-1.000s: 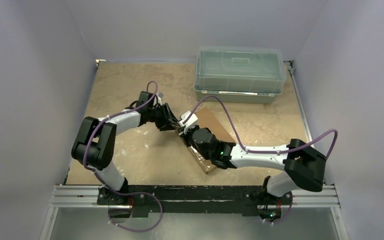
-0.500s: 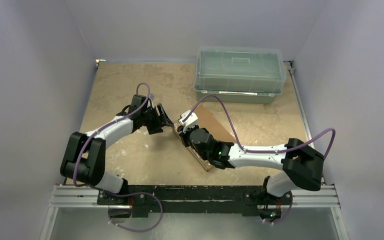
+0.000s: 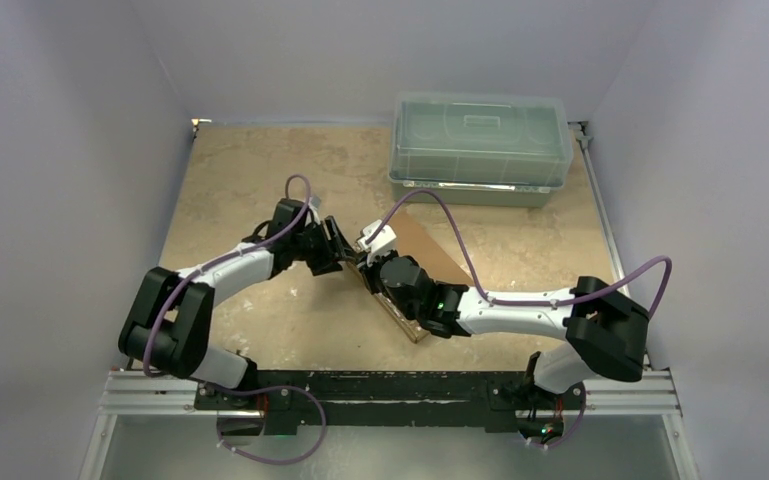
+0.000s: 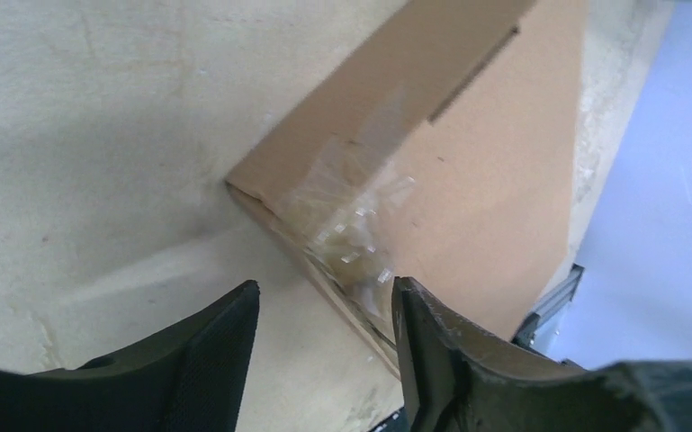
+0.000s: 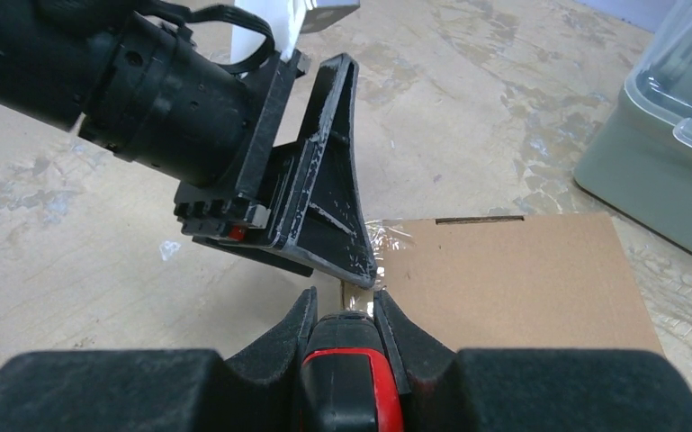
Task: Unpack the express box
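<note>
The express box (image 3: 426,244) is a flat brown cardboard mailer lying slantwise at the table's middle, lid shut. Clear tape (image 4: 353,214) wraps its near corner. My left gripper (image 3: 344,256) is open; in the left wrist view (image 4: 324,301) its jaws stand just short of that taped corner, the right fingertip by the box's edge. My right gripper (image 3: 370,264) is above the box and shut on a black and red tool (image 5: 351,378). In the right wrist view (image 5: 344,301) its tip is at the same corner of the box (image 5: 513,270), right under a left finger (image 5: 328,207).
A large translucent grey-green lidded plastic bin (image 3: 480,145) stands at the back right; it also shows in the right wrist view (image 5: 675,153). The beige table (image 3: 260,180) is walled on three sides. The two grippers are nearly touching.
My left gripper has moved only a little and is still by the box's corner, its jaws now wider open. The right arm and the box have hardly moved.
</note>
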### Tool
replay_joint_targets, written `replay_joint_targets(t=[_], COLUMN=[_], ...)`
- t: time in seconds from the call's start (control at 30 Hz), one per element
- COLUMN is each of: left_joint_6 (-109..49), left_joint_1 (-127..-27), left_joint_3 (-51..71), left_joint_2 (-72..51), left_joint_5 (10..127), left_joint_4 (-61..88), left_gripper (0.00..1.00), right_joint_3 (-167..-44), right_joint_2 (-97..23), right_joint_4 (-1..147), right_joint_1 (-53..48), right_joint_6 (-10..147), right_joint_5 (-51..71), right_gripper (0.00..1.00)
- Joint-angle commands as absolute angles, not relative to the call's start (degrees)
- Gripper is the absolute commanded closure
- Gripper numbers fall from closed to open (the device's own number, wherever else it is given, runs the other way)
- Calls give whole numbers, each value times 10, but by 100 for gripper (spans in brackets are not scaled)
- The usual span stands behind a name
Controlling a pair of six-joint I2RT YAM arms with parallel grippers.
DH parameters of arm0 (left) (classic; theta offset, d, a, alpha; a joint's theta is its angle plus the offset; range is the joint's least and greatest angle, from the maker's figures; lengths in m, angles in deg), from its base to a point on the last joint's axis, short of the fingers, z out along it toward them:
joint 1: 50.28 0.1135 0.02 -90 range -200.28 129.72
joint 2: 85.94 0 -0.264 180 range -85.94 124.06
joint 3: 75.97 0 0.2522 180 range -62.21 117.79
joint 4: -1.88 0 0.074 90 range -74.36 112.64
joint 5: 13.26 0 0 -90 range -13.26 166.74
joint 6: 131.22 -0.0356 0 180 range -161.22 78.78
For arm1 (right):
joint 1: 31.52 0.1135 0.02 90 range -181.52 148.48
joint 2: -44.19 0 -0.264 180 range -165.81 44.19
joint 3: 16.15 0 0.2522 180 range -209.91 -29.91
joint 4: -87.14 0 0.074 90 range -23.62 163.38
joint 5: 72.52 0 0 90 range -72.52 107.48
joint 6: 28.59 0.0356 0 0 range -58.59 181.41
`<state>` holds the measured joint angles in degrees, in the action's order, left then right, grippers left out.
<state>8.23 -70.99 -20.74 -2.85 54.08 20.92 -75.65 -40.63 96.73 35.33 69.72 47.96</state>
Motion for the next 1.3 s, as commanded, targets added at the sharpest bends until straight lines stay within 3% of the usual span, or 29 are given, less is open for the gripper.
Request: replay_joint_targets(t=[0.0,0.17,0.73,1.27], left_joint_6=[64,54,55,37], left_joint_1=[-710,-710,-708,-680], left_joint_3=[-179,-147,-101,-44], left_joint_2=[7,55,132,172], left_joint_5=[599,623,704,706], left_joint_4=[204,216,222,239], left_gripper=[50,59,61,62], right_joint_3=[-758,-763,-760,-715], right_joint_2=[-401,-397,-352,-293], right_joint_4=[952,924,785,736], right_joint_1=[360,367,372,394], right_joint_6=[692,693,758,789], right_joint_5=[478,489,475,493], right_gripper=[100,100,100,100])
